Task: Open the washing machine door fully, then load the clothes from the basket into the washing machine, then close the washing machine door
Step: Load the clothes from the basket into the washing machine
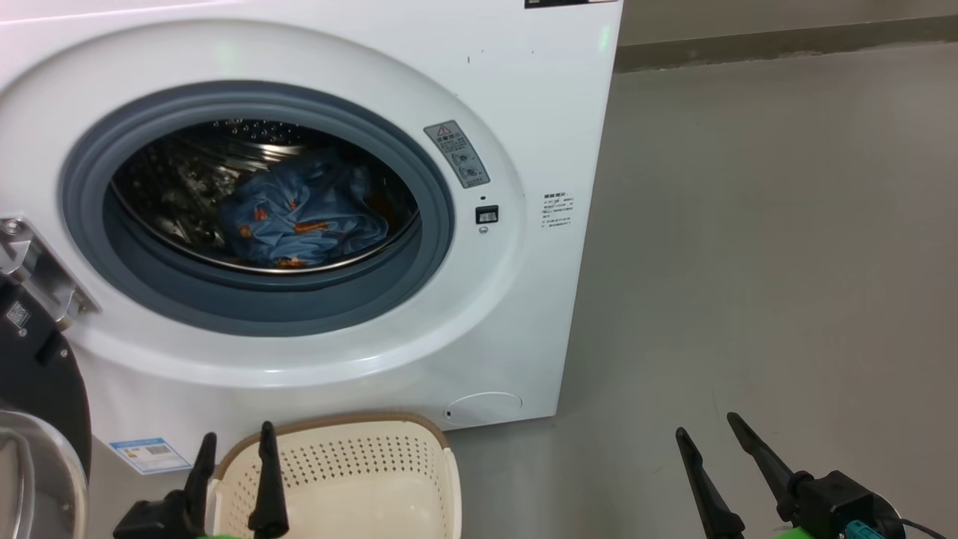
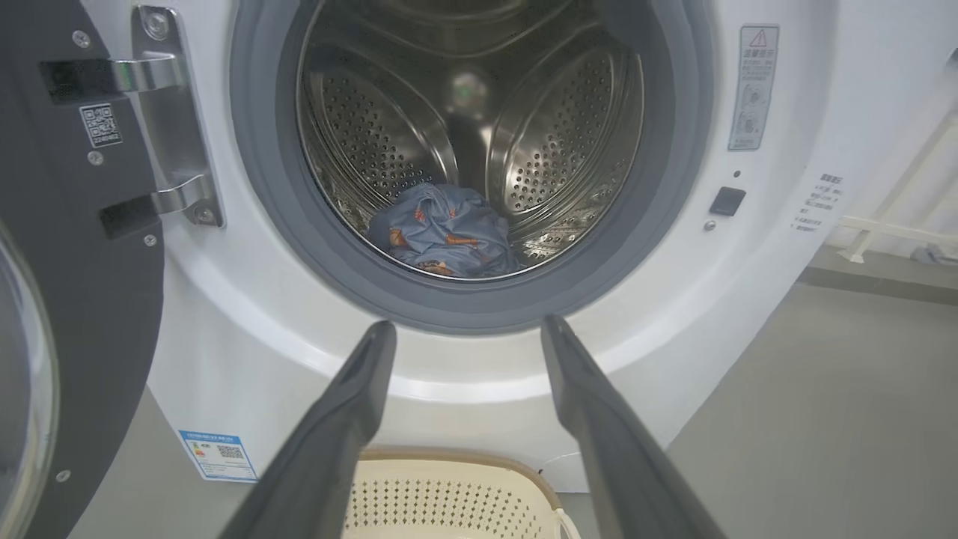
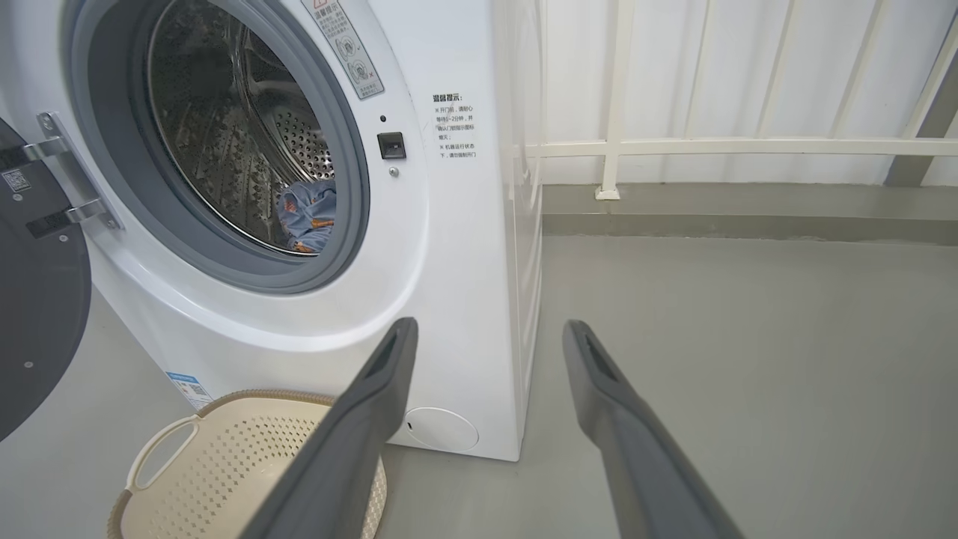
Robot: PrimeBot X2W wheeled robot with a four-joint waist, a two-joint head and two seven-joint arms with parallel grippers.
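While L end effector (image 1: 238, 430) gapes, R end effector (image 1: 706, 423) gapes too.

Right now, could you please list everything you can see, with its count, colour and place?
washer: one, white, ahead on the left
door: one, black with glass, swung open at far left
gasket: one, grey, ringing the opening
drum: one, steel, inside the washer
clothes: one bundle, light blue with orange prints, low in the drum
basket: one, cream with brown rim, on the floor before the washer
sticker: one, blue, low on the washer front
railing: one, cream, beyond the washer
floor: grey, all round
left claw: one, dark, open, over the basket
right claw: one, dark, open, over bare floor
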